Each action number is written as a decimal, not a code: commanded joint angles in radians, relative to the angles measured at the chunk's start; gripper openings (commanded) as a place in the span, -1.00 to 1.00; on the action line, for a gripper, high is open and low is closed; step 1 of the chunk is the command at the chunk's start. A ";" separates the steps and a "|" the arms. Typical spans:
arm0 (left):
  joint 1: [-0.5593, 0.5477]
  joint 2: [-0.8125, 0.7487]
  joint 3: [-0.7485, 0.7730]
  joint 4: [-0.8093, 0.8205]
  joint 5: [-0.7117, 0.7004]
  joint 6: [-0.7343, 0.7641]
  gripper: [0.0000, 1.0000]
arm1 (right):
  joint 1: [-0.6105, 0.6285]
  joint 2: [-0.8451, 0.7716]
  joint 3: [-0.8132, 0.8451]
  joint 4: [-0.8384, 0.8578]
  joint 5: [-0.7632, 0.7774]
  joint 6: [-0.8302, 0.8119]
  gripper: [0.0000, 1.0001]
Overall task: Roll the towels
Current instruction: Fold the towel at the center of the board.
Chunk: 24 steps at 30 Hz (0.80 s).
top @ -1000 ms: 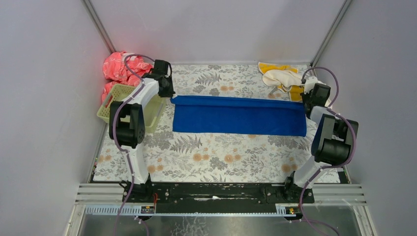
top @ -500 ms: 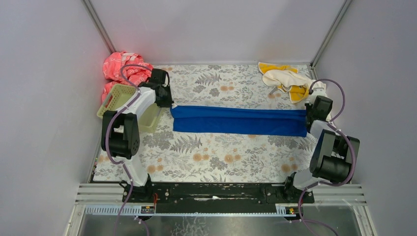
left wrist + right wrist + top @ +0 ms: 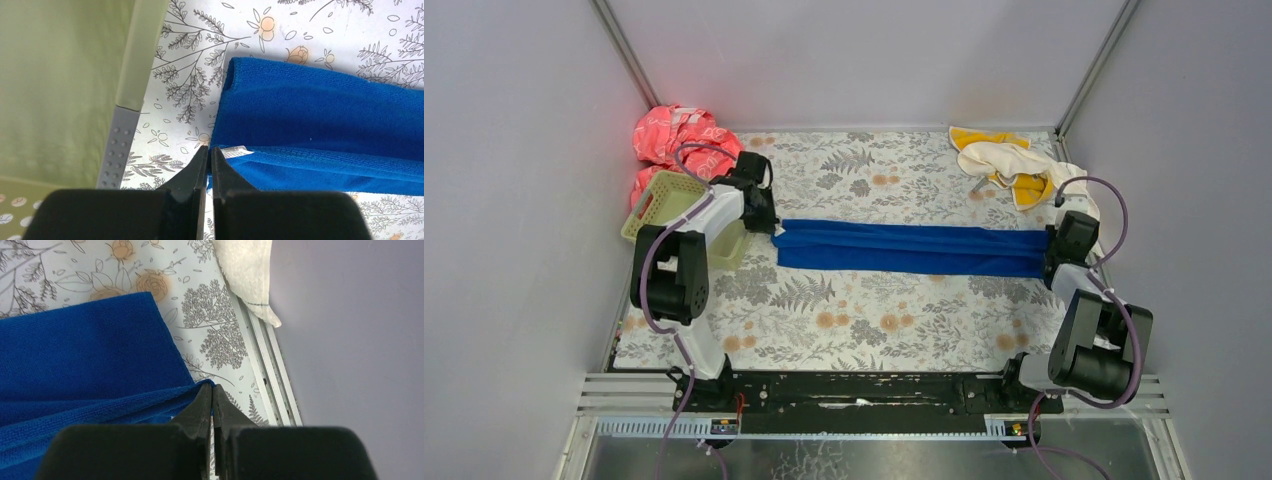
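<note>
One blue towel (image 3: 909,248), narrower than before

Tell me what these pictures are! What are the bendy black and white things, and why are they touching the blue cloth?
Those are two robot arms. One picture looks down from above. The other two come from little cameras on each wrist. The left gripper and the right gripper are each pinched shut on one end of the blue towel, which lies folded in a long strip on the flowery table. At the back right lie a cream towel and a yellow towel. On the left are a green basket and a pink cloth.
</note>
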 commanded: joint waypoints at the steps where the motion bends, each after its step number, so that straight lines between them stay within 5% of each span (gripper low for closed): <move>1: 0.002 -0.048 -0.024 -0.015 -0.127 0.010 -1.00 | -0.039 -0.058 -0.024 0.050 0.160 -0.014 -1.00; 14: -0.049 -0.081 -0.102 -0.022 -0.169 0.008 -1.00 | -0.039 -0.090 -0.089 0.026 0.145 -0.019 -0.87; 19: -0.070 -0.085 -0.122 -0.033 -0.170 -0.006 -0.78 | -0.039 -0.115 -0.125 0.032 0.149 -0.011 -0.49; 24: -0.088 -0.153 -0.149 -0.039 -0.175 -0.028 -0.35 | -0.039 -0.202 -0.154 0.070 0.214 0.002 0.06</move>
